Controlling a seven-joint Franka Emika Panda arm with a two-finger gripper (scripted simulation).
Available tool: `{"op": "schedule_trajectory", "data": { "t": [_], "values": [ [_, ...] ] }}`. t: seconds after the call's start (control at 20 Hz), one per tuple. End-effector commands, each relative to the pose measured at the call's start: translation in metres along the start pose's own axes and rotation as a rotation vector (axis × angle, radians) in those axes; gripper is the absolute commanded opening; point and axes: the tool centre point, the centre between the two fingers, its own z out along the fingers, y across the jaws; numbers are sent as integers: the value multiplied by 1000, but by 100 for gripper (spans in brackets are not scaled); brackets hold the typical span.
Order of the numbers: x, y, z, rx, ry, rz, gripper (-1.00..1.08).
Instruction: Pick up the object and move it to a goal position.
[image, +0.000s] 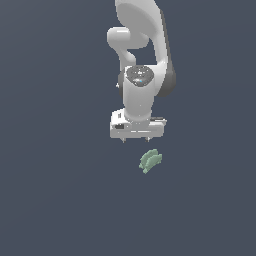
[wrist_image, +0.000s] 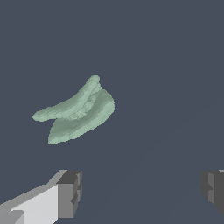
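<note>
The object (image: 150, 160) is a small pale sage-green ridged lump with lobed edges, lying on the dark grey surface. In the exterior view it sits just below and slightly to the right of the white gripper (image: 136, 140). The gripper hangs above the surface with its fingers pointing down and apart, holding nothing. In the wrist view the object (wrist_image: 78, 112) lies beyond the fingers, nearer the one finger (wrist_image: 70, 194) than the other (wrist_image: 214, 189). The gripper (wrist_image: 142, 192) is open with a wide gap.
The white arm (image: 142, 45) rises behind the gripper toward the top of the exterior view. The dark grey surface (image: 60, 200) spreads flat on all sides.
</note>
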Motion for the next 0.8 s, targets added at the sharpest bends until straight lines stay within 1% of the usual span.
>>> {"op": "schedule_trajectory", "data": {
  "t": [0.0, 0.4, 0.75],
  "values": [
    [1, -1, 0, 0, 0, 11, 100],
    [6, -6, 4, 1, -2, 104, 100],
    [13, -15, 9, 1, -5, 250, 100]
  ]
}}
